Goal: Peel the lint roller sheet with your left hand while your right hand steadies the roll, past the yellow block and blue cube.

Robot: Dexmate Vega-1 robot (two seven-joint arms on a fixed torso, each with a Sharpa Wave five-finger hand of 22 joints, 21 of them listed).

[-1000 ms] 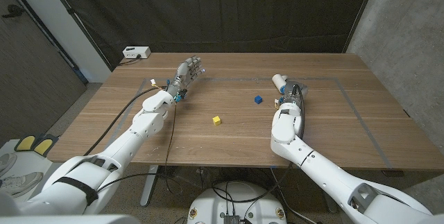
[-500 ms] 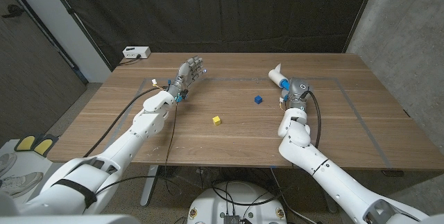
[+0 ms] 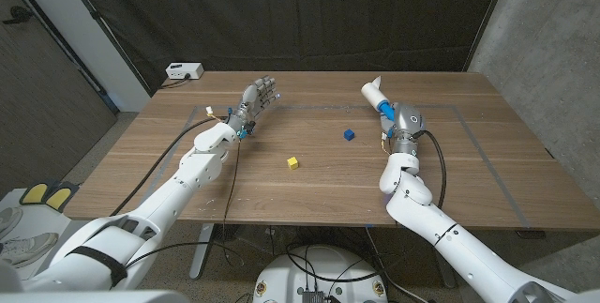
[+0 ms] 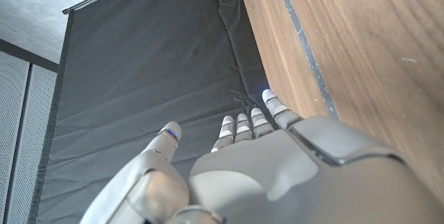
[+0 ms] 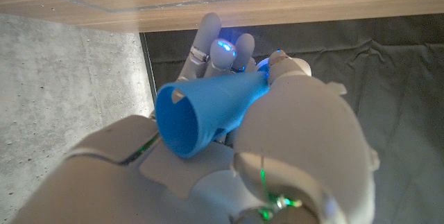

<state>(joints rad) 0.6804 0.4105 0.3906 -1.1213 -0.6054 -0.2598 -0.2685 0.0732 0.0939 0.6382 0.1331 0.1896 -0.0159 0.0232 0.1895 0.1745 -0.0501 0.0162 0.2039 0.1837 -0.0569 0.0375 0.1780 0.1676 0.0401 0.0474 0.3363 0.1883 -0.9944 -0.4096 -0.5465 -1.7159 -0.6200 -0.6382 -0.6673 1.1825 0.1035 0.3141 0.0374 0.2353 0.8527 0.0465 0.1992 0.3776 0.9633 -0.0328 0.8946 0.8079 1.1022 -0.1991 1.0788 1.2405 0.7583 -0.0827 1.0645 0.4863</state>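
My right hand [image 3: 397, 121] grips the lint roller [image 3: 376, 97] by its blue handle [image 5: 208, 106], above the table's right side. The white roll end points up and toward the back. In the right wrist view my fingers [image 5: 208, 44] wrap around the handle's blue cone. My left hand [image 3: 255, 98] is at the table's back left with its fingers [image 4: 246, 123] extended and apart, holding nothing. A small blue cube [image 3: 349, 135] sits on the table left of my right hand. The yellow block [image 3: 292, 162] lies nearer the front, between the two arms.
The wooden table [image 3: 309, 190] carries a taped rectangle outline. A white box [image 3: 184, 71] sits at its back left corner. A dark curtain hangs behind, and a concrete wall stands at the right.
My right hand has lifted the lint roller off the table and tilted it upward toward the back. The left hand has stayed in place.
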